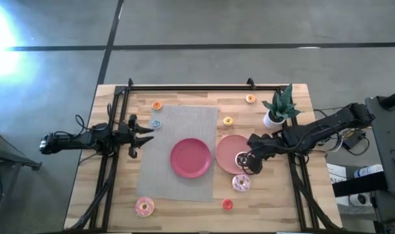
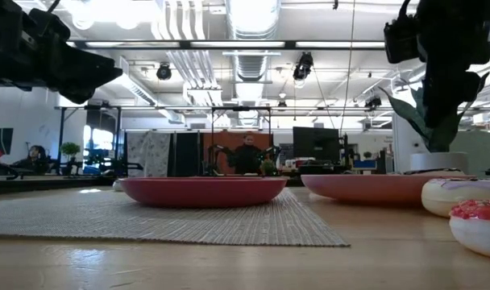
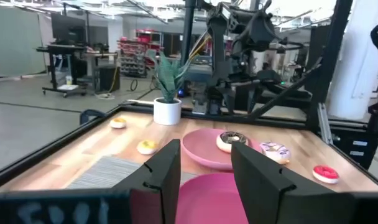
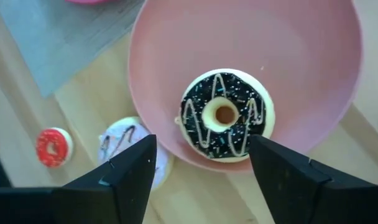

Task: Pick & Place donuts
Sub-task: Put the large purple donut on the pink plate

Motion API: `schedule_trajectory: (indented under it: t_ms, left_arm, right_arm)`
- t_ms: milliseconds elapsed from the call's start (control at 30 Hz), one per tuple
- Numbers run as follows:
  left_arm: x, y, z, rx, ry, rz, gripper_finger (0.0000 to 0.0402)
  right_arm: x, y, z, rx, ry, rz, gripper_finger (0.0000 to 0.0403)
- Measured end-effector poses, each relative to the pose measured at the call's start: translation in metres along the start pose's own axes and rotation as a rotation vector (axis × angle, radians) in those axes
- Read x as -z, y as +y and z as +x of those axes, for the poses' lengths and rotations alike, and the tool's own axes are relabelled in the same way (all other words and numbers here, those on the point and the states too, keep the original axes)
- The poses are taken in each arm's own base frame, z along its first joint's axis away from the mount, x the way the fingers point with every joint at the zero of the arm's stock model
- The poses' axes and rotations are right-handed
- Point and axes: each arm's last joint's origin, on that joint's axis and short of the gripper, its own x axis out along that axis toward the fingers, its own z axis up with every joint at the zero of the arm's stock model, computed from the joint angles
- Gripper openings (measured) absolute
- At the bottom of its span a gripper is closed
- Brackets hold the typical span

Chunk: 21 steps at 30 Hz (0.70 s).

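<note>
Over the tabletop (image 1: 184,208), in the high view, the right claw (image 1: 248,162) hangs above the near edge of the paler plate (image 1: 227,151), where a chocolate donut (image 1: 242,160) lies; the left claw (image 1: 143,134) waits at the mat's (image 1: 197,117) left edge, fingers spread. The darker plate (image 1: 190,157) on the mat holds nothing. A pink donut (image 1: 241,183) sits just outside the paler plate, another pink one (image 1: 145,207) near the front left, a red one (image 1: 227,204) at the front, orange (image 1: 157,105) and blue (image 1: 156,123) ones at the back left, and two yellow-orange ones (image 1: 250,99) (image 1: 228,121) near the plant (image 1: 280,107). From the low view, both plates (image 2: 203,191) (image 2: 374,186) stand level, with two donuts (image 2: 461,196) (image 2: 477,225) close at the right, on the wood. In the left wrist view, that claw (image 3: 204,163) is parted and empty, facing the plates (image 3: 204,144). In the right wrist view, the claw (image 4: 202,163) is apart with nothing between its fingers, directly above the chocolate donut (image 4: 225,115), which rests inside the plate (image 4: 301,74) near its rim; the pink donut (image 4: 122,139) and red one (image 4: 53,147) lie outside. I judge the task barely begun: one donut plated, the rest still scattered.
</note>
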Motion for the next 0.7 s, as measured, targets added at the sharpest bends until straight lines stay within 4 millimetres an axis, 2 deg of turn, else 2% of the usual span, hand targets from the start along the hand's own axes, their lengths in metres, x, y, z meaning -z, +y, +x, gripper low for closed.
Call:
schedule_trajectory:
  t_ms: [67,133,267,333,433,700]
  left_arm:
    - [0.000,0.000,0.000,0.000,0.003,-0.003,0.0117]
    - [0.000,0.000,0.000,0.001,-0.002,-0.088,0.0117]
    - [-0.005,-0.001,0.000,0.031,-0.038,-0.690,0.0117]
    - [-0.003,-0.001,0.000,0.026,-0.024,-0.892,0.0117]
    - [-0.001,0.000,0.001,-0.011,-0.014,-0.974,0.0117]
    - [-0.001,0.000,0.000,-0.009,-0.019,-0.977,0.0117]
  right_arm:
    - [0.000,0.000,-0.002,-0.009,-0.006,0.030,0.0244]
    - [0.001,0.000,-0.003,-0.016,-0.012,0.052,0.0242]
    - [0.004,0.003,-0.003,-0.032,0.004,0.080,0.0242]
    - [0.007,0.005,-0.001,-0.038,0.040,0.084,0.0242]
    - [0.012,0.010,0.005,-0.044,0.115,0.092,0.0240]
    - [0.027,0.020,0.032,0.024,0.301,0.201,0.0240]
